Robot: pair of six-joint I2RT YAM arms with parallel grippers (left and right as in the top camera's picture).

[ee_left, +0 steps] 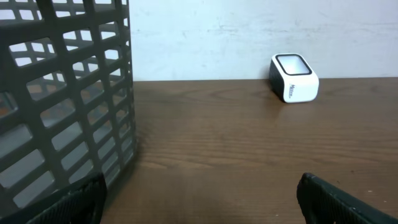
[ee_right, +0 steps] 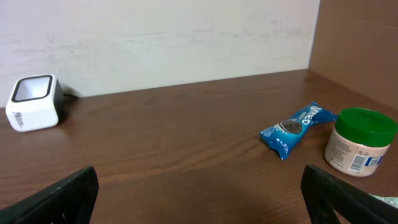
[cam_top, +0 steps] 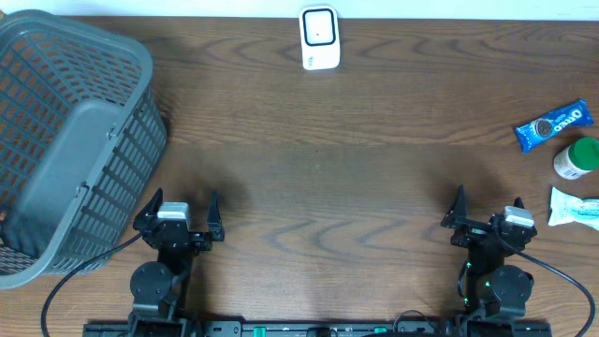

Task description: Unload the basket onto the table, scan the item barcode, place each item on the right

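Left gripper (cam_top: pixel 182 211), right gripper (cam_top: pixel 489 213) parked, jaws wide, nothing held. Snack pack (cam_top: pixel 553 125) staged right; scanner (cam_top: pixel 319 37) centred, judged reachable by both.

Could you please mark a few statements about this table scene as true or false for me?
1. The left end effector and right end effector are both open and empty. True.
2. The basket stands at the left of the table. True.
3. The Oreo pack lies near the jar on the right. True.
4. The jar's lid is red. False: it is green.
5. The scanner sits in the basket. False: it stands on the table at the far edge, apart from the basket.
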